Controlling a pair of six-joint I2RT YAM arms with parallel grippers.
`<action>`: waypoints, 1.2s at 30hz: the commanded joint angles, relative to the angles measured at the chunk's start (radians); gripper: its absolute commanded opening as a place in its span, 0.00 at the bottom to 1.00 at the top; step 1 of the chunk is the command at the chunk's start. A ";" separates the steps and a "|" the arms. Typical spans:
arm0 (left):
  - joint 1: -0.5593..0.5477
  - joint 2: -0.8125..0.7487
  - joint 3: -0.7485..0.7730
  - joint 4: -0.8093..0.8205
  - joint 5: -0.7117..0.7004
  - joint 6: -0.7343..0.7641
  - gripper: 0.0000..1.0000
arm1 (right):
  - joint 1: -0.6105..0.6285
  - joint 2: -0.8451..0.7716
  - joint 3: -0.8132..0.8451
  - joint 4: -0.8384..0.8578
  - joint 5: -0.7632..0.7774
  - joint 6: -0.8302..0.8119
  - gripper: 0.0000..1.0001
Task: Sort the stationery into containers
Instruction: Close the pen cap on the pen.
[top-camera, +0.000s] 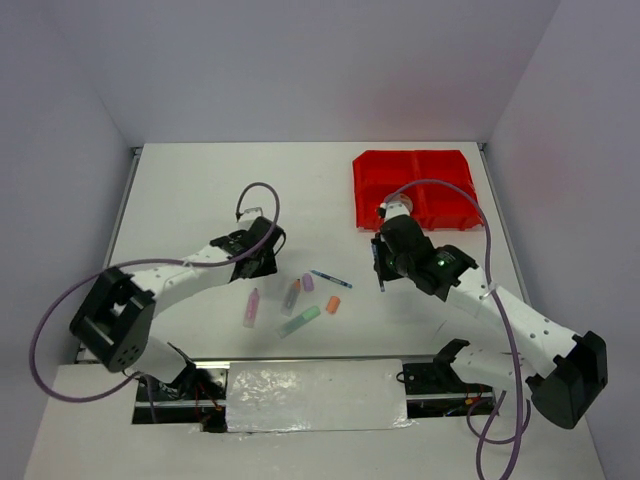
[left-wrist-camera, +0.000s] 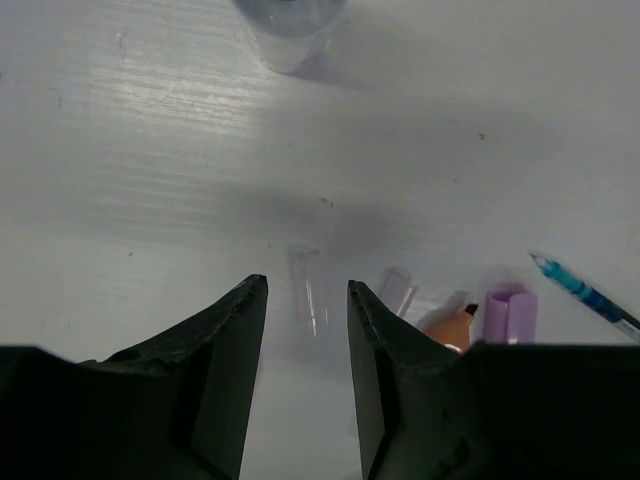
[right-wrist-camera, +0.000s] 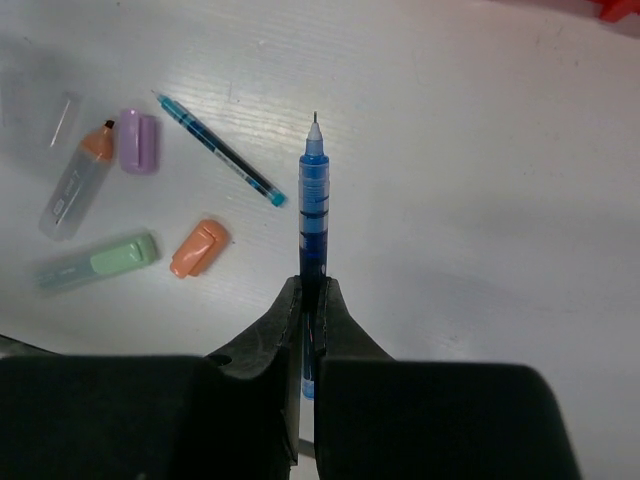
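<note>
**Layout.** The containers (top-camera: 415, 188) stand at the far right of the worktop (top-camera: 200, 190). Loose stationery (top-camera: 292, 293) lies mid-worktop between the arms, with highlighters (top-camera: 299, 320) to the left and a pen (top-camera: 330, 279) to the right. The left hand (top-camera: 262, 250) is behind this cluster. The right hand (top-camera: 380, 270), before the containers, carries a second pen (right-wrist-camera: 314, 190).

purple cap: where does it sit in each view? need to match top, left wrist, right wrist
Top external: purple cap just below mid-frame, immediately left of the loose blue pen.
Left wrist: purple cap low right, loose blue pen to its right.
Right wrist: purple cap upper left, loose blue pen to its right.
Shared landmark: the loose blue pen, lying beside the cap in all three.
</note>
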 joint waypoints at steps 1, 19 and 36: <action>-0.011 0.111 0.075 0.023 -0.064 -0.039 0.50 | 0.008 -0.039 -0.015 -0.030 0.020 -0.015 0.00; -0.058 0.250 0.112 -0.009 -0.079 -0.076 0.43 | 0.008 -0.050 -0.012 -0.036 0.029 -0.031 0.00; -0.080 0.260 0.088 -0.009 -0.071 -0.081 0.38 | 0.008 -0.032 -0.010 -0.031 0.027 -0.034 0.00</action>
